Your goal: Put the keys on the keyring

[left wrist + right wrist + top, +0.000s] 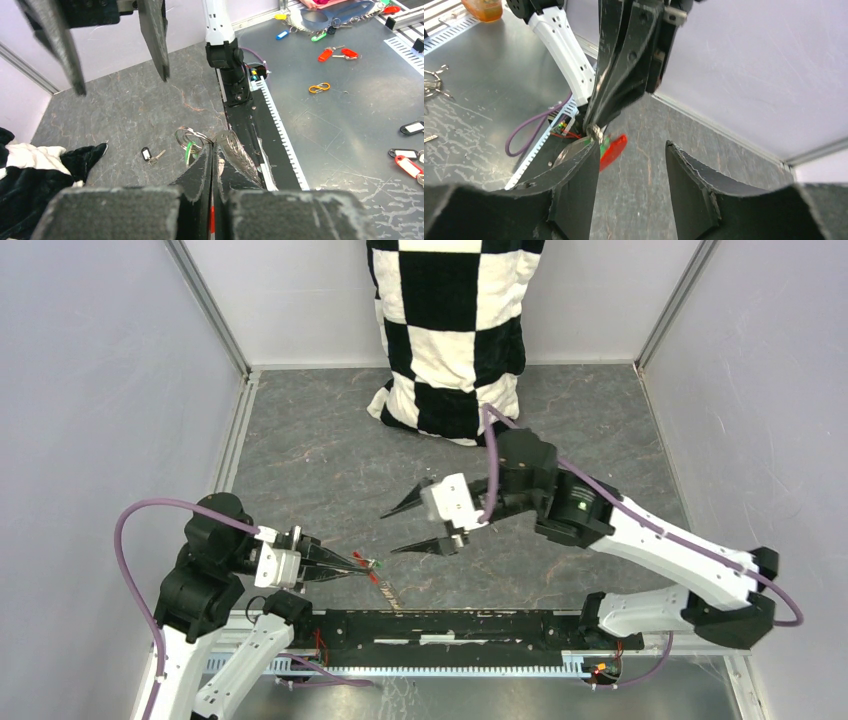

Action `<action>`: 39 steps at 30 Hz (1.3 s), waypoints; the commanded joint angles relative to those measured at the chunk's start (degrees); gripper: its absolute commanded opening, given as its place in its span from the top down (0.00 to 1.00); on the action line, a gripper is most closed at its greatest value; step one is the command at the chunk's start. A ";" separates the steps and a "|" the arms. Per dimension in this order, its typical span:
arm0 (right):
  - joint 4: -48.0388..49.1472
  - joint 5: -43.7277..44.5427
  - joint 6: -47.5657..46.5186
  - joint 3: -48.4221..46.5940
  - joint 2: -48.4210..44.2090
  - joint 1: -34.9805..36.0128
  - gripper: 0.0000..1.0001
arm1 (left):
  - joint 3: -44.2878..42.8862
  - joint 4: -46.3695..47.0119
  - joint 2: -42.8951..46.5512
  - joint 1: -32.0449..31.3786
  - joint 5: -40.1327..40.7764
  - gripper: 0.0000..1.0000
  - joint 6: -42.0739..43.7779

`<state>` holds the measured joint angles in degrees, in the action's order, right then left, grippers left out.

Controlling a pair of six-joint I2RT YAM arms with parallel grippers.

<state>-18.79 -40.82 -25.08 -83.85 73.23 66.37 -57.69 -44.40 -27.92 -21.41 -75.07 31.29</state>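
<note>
**Top view:** the left hand (352,566) is clamping shut on the keyring (372,573), high over the desk (320,460) near its front edge. The red tag is dangling under the tips. The green key (376,563) is sitting right at the ring; can't tell if it's threaded on. The right hand (392,533) is hovering just beside, twd the middle, jaws about half open, gripping nothing. A checkered cloth (450,330) is slumping at the back wall, well apart from both hands, w/ bare desk between. Grey walls (90,390) are boxing in both sides and the back. A black rail (450,625) is running along the front edge, near the keyring.

**Left wrist view:** the ring is poking out past the closed tips, green key hanging beside it. The black key (146,153) is lying flat on the desk, near the ring but apart, uncovered. Past the rail a metal plate (340,130) is carrying spare tags (332,52) and an orange clip (319,88), well apart.

**Right wrist view:** the open fingers are framing the left hand's tips. One finger is partly hiding the ring and red tag. A wall is standing close behind.
</note>
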 commanded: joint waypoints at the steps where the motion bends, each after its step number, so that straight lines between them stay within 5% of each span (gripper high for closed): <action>1: 6.51 0.69 4.71 7.54 -8.13 -1.59 0.46 | -0.66 1.86 0.67 -0.08 -0.43 0.98 2.02; 9: 18.33 -3.28 15.09 19.97 -11.35 -1.66 0.62 | -1.75 1.85 -0.22 -0.05 -0.91 0.98 2.11; 18: 29.43 -7.96 21.61 21.44 -6.97 -1.65 0.60 | -1.90 2.02 -0.36 -0.06 -1.04 0.98 2.01; 30: 27.75 -9.60 21.98 19.34 -3.46 -1.54 0.60 | -2.49 2.04 -0.29 -0.10 -1.12 0.98 2.09; 39: 22.05 -0.10 16.20 20.21 -6.07 -1.61 0.51 | -2.65 2.04 -0.29 -0.08 -1.61 0.98 1.87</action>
<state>4.80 -46.22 -5.91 -62.15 69.71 64.75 -58.43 -44.34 -27.77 -21.41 -75.16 31.31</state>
